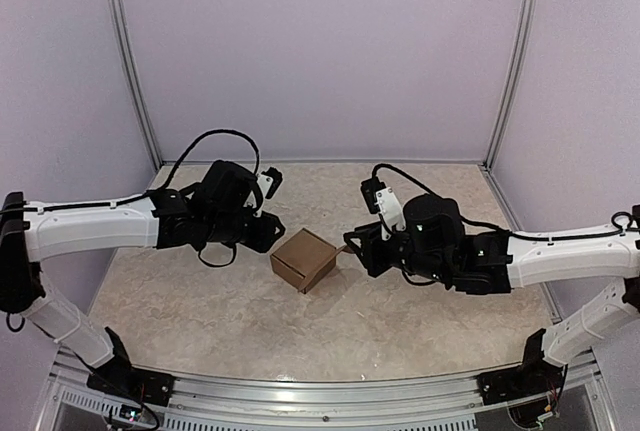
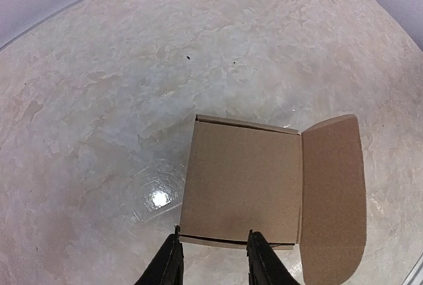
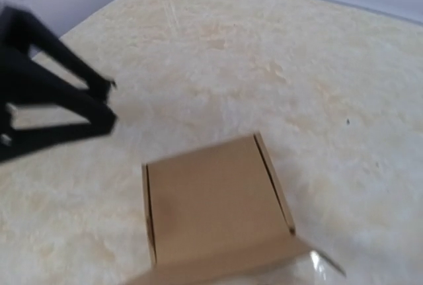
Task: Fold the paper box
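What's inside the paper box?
Nothing can be seen inside: the paper box has its top panel closed flat, hiding the interior. Only one flap stands out open at its side. It rests on the table.

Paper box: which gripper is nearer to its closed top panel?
Left. The left gripper has its fingers at the paper box's near edge; the right gripper sits beyond the open flap.

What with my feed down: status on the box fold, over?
Left tool open at paper box edge. Right tool by loose flap, grip unclear. No obstruction seen.
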Controlling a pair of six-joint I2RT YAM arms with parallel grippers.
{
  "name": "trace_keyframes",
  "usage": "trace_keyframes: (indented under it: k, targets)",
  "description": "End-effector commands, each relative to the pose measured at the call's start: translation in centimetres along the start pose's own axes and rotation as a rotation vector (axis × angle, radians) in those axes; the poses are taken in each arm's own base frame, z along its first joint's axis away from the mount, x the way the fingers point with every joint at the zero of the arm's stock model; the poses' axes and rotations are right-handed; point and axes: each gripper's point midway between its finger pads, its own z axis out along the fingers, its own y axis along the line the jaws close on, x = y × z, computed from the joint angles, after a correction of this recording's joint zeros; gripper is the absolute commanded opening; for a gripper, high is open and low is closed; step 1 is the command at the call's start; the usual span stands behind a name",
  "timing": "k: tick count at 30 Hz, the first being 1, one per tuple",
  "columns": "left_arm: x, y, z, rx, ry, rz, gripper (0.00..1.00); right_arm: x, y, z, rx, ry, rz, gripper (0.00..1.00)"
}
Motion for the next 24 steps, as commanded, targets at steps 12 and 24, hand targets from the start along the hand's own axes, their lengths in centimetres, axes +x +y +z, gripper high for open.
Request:
trace_keyframes:
  k: [12,24]
  targets:
    - [1.7,1.1,6.4,0.022,0.056,-0.055,0.18,1.8,-0.1,7.5,-0.040,0.180,-0.037,0.26]
    - [5.0,0.5,9.2,0.055,0.145,-0.046,0.15,6.1,-1.2,9.2,-0.023,0.275,-0.021,0.25]
